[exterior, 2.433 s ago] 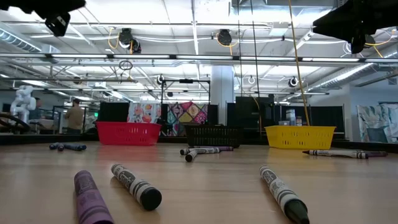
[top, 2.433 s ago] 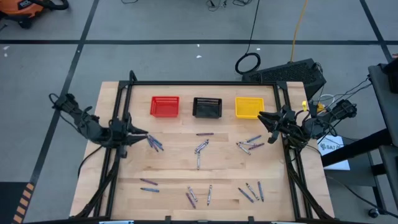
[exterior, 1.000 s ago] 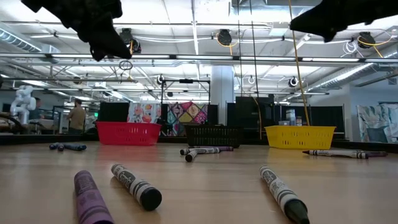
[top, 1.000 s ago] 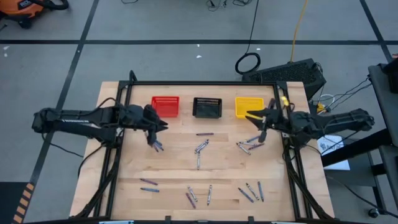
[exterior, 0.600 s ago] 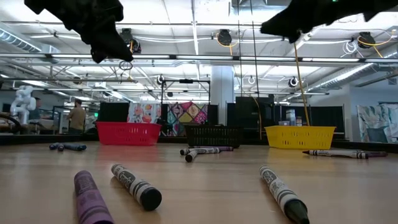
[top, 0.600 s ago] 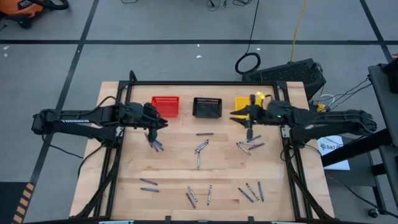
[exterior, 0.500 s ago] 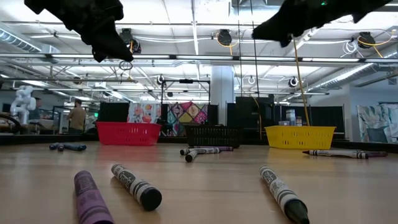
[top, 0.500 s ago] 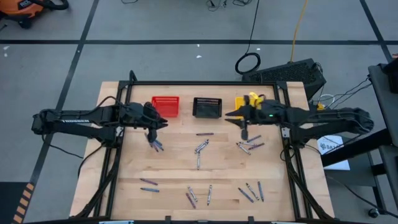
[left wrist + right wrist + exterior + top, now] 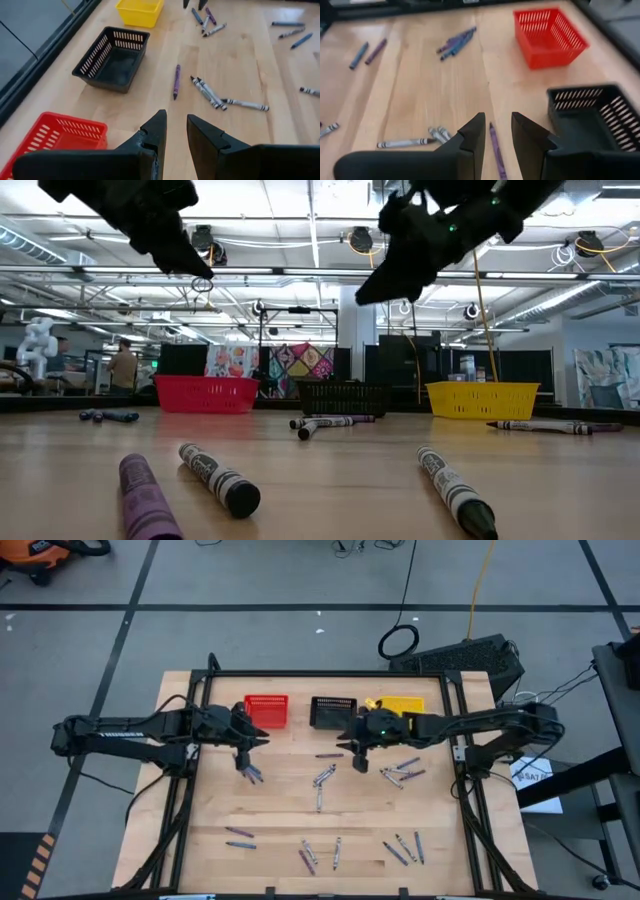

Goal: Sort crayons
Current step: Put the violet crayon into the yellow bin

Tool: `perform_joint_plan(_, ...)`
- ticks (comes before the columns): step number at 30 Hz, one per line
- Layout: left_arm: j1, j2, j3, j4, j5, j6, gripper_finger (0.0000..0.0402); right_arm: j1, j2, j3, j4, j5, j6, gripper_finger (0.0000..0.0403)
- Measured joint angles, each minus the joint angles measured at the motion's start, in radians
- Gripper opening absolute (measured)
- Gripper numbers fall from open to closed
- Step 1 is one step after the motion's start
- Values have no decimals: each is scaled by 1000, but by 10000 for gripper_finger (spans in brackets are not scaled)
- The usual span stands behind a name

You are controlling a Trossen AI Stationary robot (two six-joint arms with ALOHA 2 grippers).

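Crayons lie scattered flat on the wooden table (image 9: 280, 810). One purple crayon (image 9: 330, 755) lies in front of the black basket (image 9: 333, 712), a grey bunch (image 9: 322, 778) just nearer, a blue bunch (image 9: 250, 774) at the left, another bunch (image 9: 403, 772) at the right, and more along the near edge (image 9: 320, 855). My right gripper (image 9: 347, 747) hangs open above the purple crayon (image 9: 496, 147), clear of it. My left gripper (image 9: 258, 740) hangs open over the blue bunch, in front of the red basket (image 9: 265, 711). Both are high above the table in the low view.
A red, a black and a yellow basket (image 9: 402, 707) stand in a row at the far edge. A black frame (image 9: 320, 673) runs round the table's far and side edges. Bare wood lies between the crayon groups in the table's middle.
My right gripper has swung from the table's right side, by the yellow basket, toward the left and somewhat down. It now hangs in front of the black basket, over the purple crayon. The crayons and baskets have not moved.
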Motion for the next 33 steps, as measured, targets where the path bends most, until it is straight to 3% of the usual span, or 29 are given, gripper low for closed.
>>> perform_joint_plan(5,0,0,0,-4,-64,4,79,0,88,8,1,-25,22,80)
perform_joint_plan(17,0,0,0,-7,-68,3,79,-13,287,8,118,-74,12,80)
perform_joint_plan(33,0,0,0,-7,-68,0,79,-33,371,8,118,-72,-11,79)
